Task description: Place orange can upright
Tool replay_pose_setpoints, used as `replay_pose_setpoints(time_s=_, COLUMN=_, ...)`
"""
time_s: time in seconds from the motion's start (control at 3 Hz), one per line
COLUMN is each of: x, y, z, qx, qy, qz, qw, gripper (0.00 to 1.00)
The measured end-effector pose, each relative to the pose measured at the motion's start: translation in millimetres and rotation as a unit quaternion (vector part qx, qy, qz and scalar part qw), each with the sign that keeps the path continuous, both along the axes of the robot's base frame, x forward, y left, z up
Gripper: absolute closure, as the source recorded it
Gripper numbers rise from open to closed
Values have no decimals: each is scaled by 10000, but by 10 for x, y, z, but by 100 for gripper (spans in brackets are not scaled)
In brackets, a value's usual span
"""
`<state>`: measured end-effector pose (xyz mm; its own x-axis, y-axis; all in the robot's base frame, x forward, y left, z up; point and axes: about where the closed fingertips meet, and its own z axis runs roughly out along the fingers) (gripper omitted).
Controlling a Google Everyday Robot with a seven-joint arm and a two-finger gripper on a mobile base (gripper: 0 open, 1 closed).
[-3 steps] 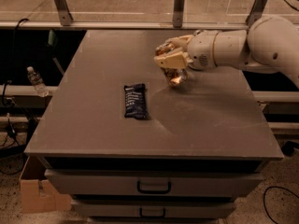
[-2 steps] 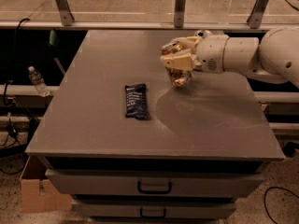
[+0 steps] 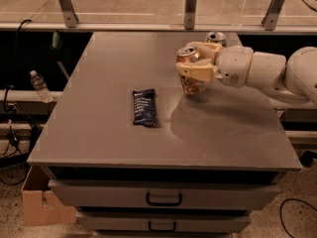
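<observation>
The orange can [image 3: 191, 85] is held slightly tilted at the right of the grey table [image 3: 109, 133], its silver top [image 3: 186, 52] facing up. My gripper [image 3: 194, 65] reaches in from the right, and its cream fingers [image 3: 197, 73] are closed around the can's upper half. The can's base is at or just above the table top; I cannot tell which. Part of the can's side is hidden by the fingers.
A dark blue snack wrapper [image 3: 145, 107] lies flat near the middle of the table. A second can [image 3: 215, 37] stands behind the gripper at the back right. A water bottle [image 3: 39, 86] sits on a ledge at the left. Drawers [image 3: 163, 198] are below the front edge.
The gripper has turned the can closer to upright. The second can behind it has come into view.
</observation>
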<state>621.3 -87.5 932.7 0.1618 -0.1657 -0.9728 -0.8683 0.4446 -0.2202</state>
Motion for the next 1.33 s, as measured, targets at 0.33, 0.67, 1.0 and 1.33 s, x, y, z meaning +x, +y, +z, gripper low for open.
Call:
replay_pose_setpoints(time_s=0.33, x=-97, y=-29, z=-51, qx=248, qy=-277, qz=261, qw=9990, gripper=100)
replay_pose_setpoints(time_s=0.67, x=-190, y=-103, z=-165, qx=389, qy=-311, qz=431, qw=9978, gripper=84)
replay_pose_setpoints(time_s=1.0, x=-258, y=-181, z=-253, qx=438, qy=-286, qz=502, qw=9974, gripper=59)
replay_pose_setpoints(time_s=1.33, x=-259, y=-197, z=-261, qx=427, qy=-267, qz=501, qw=9975, gripper=30)
